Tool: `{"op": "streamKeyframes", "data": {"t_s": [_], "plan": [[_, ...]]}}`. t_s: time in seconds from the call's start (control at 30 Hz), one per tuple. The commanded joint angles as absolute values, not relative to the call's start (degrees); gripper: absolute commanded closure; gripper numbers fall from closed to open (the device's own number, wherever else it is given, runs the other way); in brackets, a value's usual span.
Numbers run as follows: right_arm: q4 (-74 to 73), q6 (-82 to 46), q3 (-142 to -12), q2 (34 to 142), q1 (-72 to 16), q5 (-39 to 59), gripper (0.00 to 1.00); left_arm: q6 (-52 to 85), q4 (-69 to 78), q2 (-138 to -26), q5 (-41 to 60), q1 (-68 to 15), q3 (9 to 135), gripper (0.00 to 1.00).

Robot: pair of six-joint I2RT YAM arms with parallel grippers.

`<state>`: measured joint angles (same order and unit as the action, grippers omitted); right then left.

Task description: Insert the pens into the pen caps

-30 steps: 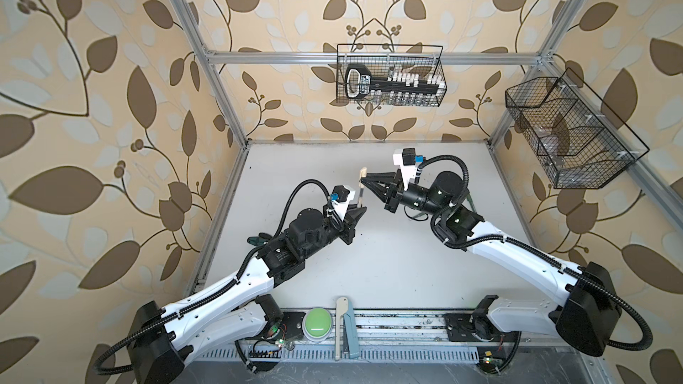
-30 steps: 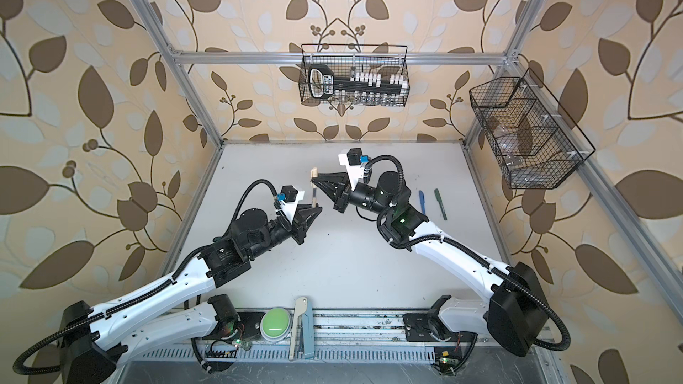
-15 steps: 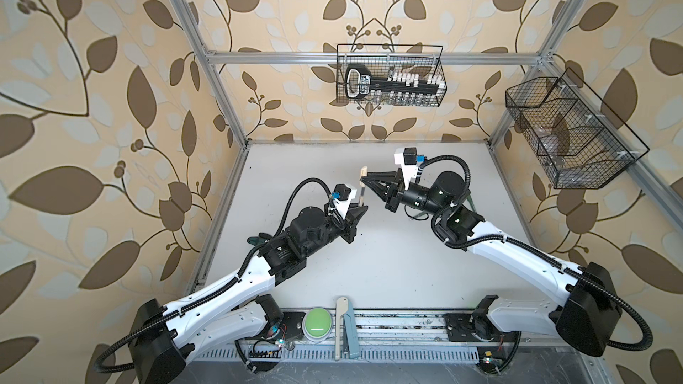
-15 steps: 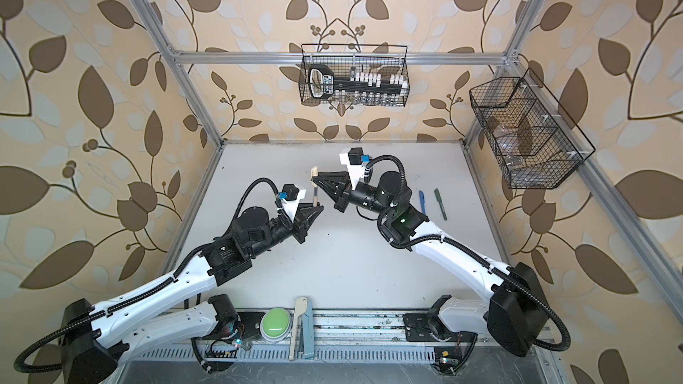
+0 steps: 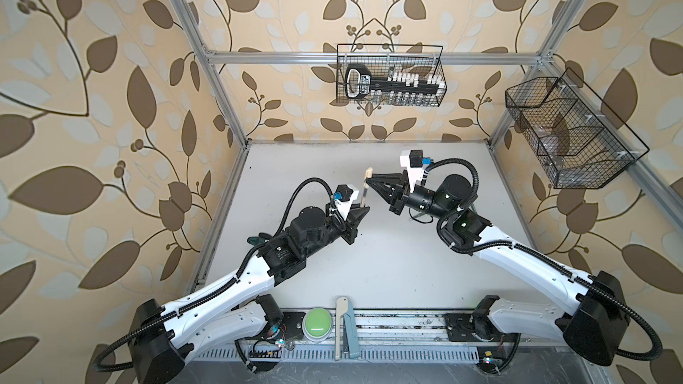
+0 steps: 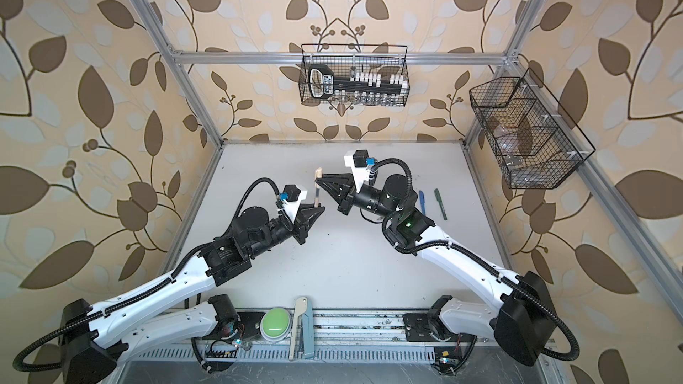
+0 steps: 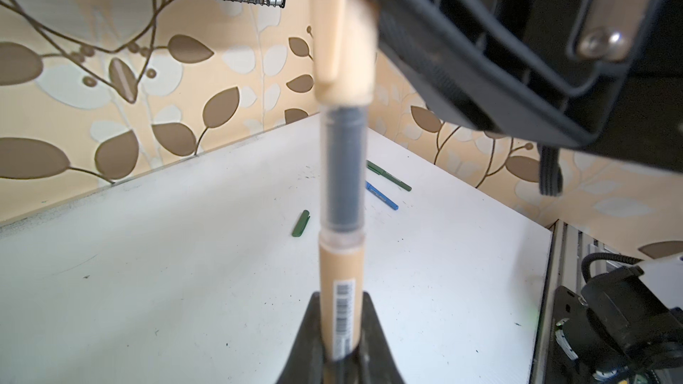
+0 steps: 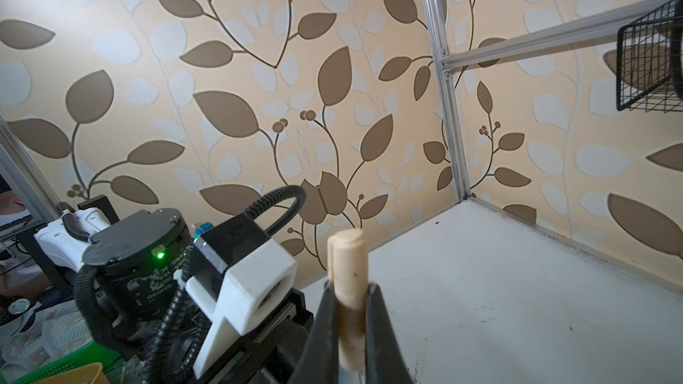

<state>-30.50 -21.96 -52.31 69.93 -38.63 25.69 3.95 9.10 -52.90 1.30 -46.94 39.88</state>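
White worktop (image 5: 369, 271), leaf-papered walls. Left pincer (image 5: 367, 209) clamps the tan pen (image 7: 338, 289) upright above the surface. Right pincer (image 8: 351, 299) clamps the tan cap (image 8: 347, 253) directly over it. Cap mouth meets the pen's dark front section; not seated, I judge. Next: press both together along one axis. Blue pen (image 6: 421, 203), green pen (image 6: 440, 204) and a loose green cap (image 7: 300, 223) lie on the worktop.

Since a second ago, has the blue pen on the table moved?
No. In a top view the blue pen lies in the same spot, beside the dark green pen, at the same gap from the right edge of the table.
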Motion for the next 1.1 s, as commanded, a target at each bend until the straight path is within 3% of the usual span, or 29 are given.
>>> {"op": "streamKeyframes", "data": {"t_s": [0.0, 0.33, 1.07], "plan": [[-27.44, -20.73, -50.63, 69.78, -38.73, 24.88, 0.93, 3.12, 13.93, -51.65, 2.44, -47.28, 43.77, 1.0], [-27.28, -20.17, -50.36, 68.6, -39.02, 24.95, 0.83, 2.31, 13.27, -52.47, 1.69, -47.29, 44.1, 1.0], [-24.69, -17.06, -48.13, 63.09, -39.49, 23.58, 0.78, 1.05, 12.39, -55.11, 0.4, -47.29, 44.61, 1.0]]}}
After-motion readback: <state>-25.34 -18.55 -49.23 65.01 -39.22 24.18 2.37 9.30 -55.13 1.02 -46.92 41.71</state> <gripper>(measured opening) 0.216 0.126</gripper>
